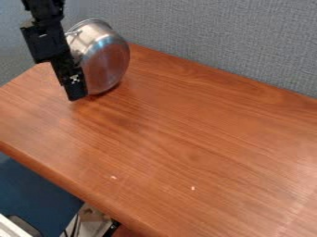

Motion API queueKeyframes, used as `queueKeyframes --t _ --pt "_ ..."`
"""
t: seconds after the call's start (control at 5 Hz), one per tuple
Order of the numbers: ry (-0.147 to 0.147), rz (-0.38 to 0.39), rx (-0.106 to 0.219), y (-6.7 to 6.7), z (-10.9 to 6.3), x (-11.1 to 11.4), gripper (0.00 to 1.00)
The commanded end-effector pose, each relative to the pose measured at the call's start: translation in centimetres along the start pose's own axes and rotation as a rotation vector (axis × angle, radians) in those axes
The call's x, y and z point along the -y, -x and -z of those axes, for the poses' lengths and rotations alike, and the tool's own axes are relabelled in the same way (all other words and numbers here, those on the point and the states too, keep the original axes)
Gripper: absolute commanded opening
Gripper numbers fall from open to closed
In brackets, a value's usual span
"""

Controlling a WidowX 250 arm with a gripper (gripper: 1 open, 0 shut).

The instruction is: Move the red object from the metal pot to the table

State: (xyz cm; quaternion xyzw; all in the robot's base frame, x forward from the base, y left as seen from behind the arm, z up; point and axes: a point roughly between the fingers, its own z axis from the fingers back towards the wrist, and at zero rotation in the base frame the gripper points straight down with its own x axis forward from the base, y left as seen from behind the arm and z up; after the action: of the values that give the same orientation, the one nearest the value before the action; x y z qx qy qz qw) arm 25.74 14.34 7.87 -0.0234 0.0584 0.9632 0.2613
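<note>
Evidently nothing is done: no red object shows on the desk (186, 130). End effector (72, 89) grips the pot at its eight o'clock; extraction remains.

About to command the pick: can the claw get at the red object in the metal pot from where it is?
Probably not directly. The claw grips the metal pot, low beside its wall rather than above its mouth. The red object isn't visible in this view, so I cannot tell where it lies.
</note>
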Motion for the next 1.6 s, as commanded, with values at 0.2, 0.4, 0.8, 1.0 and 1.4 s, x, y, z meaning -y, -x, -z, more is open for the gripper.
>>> queueKeyframes --t 0.2,0.4,0.8,1.0,1.4 --pt "0.085 0.133 0.049 4.4 -0.9 -0.8 1.00" --pt "0.113 0.194 0.081 6.0 -0.6 -1.3 1.00" --pt "0.184 0.130 0.068 4.4 0.9 -0.4 1.00" --pt "0.204 0.147 0.046 4.0 1.0 0.1 1.00" --pt "0.212 0.191 0.009 4.3 -0.8 -1.4 0.00"
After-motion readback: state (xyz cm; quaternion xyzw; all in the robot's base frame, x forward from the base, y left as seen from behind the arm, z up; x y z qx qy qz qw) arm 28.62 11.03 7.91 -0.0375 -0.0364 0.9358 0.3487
